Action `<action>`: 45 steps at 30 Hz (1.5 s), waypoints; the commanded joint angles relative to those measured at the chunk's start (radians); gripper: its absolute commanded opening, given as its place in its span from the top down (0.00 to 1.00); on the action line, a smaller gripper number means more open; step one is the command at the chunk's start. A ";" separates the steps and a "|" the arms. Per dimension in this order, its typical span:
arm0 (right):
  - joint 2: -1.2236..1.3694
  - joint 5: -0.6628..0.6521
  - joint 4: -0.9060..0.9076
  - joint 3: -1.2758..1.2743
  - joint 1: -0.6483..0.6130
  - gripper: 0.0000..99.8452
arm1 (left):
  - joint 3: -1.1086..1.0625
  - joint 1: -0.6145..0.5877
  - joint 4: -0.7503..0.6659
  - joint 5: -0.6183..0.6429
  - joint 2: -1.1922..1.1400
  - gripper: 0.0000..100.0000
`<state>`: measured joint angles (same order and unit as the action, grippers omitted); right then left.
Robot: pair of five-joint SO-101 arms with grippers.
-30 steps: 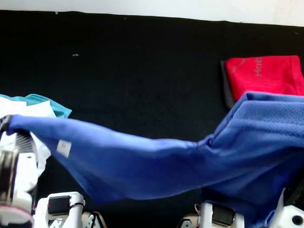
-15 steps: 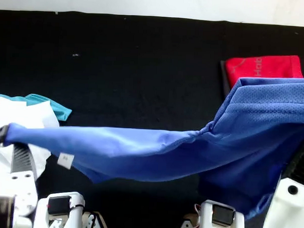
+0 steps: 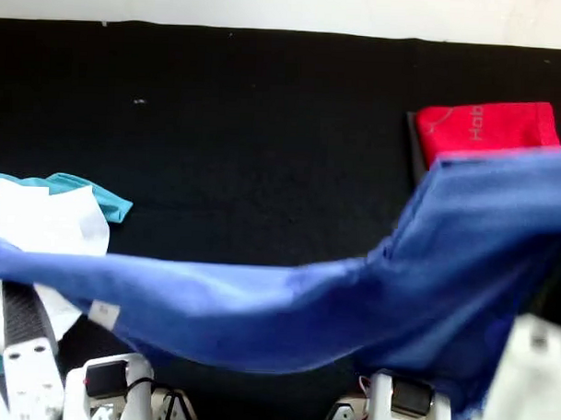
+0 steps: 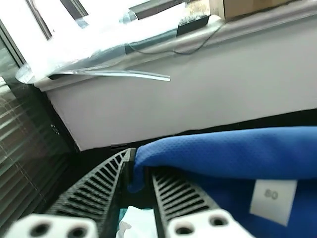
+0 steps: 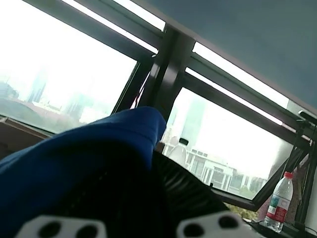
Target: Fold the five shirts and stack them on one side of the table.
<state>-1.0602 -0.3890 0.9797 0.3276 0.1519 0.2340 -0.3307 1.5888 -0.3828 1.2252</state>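
Right now your left gripper is pinching one end of the blue shirt and your right gripper is clamping the other, stretching it above the black table. Farther off, a white shirt and a teal shirt are lying left, a red shirt right, a white wall behind.

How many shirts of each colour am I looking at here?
Blue shirt: 1, held up off the table
Red shirt: 1, folded
Teal shirt: 1
White shirt: 1
Total: 4 clearly seen. The dark grey edge beside the red one may be a fifth; I cannot tell.
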 commanded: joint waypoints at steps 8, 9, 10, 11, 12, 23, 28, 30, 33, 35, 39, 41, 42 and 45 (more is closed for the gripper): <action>0.012 -0.015 -0.515 -0.737 -0.054 0.99 | -0.387 -0.013 -0.267 -0.002 -0.303 0.99; 0.012 -0.015 -0.567 -0.794 -0.068 0.99 | -0.404 -0.013 -0.301 -0.002 -0.346 0.99; 0.015 -0.015 -0.621 -0.846 -0.079 0.99 | -0.410 -0.013 -0.331 -0.003 -0.392 0.99; 0.030 -0.015 -0.668 -0.881 -0.094 0.99 | -0.410 -0.013 -0.359 -0.003 -0.440 0.99; 0.054 -0.015 -0.710 -0.901 -0.107 0.99 | -0.406 -0.013 -0.385 -0.003 -0.487 0.99; 0.515 -0.012 -0.783 -0.595 -0.114 0.99 | -0.065 -0.013 -0.404 -0.005 -0.935 0.99; 0.642 -0.012 -0.746 -0.539 -0.116 0.99 | -0.012 -0.012 -0.393 -0.005 -1.041 0.99; 0.684 -0.012 -0.676 -0.542 -0.116 0.99 | -0.012 -0.012 -0.371 -0.005 -1.092 0.99; 0.746 -0.009 -0.615 -0.549 -0.116 0.99 | -0.012 -0.012 -0.353 -0.005 -1.168 0.99; 0.792 -0.009 -0.598 -0.549 -0.116 0.99 | -0.010 -0.012 -0.348 -0.005 -1.211 0.99; 0.892 -0.012 -0.598 -0.545 -0.116 0.99 | -0.012 -0.001 -0.353 -0.003 -1.288 0.99; 0.944 -0.012 -0.598 -0.541 -0.116 0.99 | -0.007 0.004 -0.351 -0.003 -1.322 0.99; 0.967 -0.012 -0.598 -0.539 -0.116 0.99 | -0.005 0.004 -0.353 -0.003 -1.337 0.99; 1.012 -0.012 -0.599 -0.539 -0.116 0.99 | -0.008 0.008 -0.348 -0.003 -1.374 0.99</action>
<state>-0.0629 -0.3920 0.3782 -0.2708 0.0368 0.1849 -0.3337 1.2344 -0.3813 -0.1450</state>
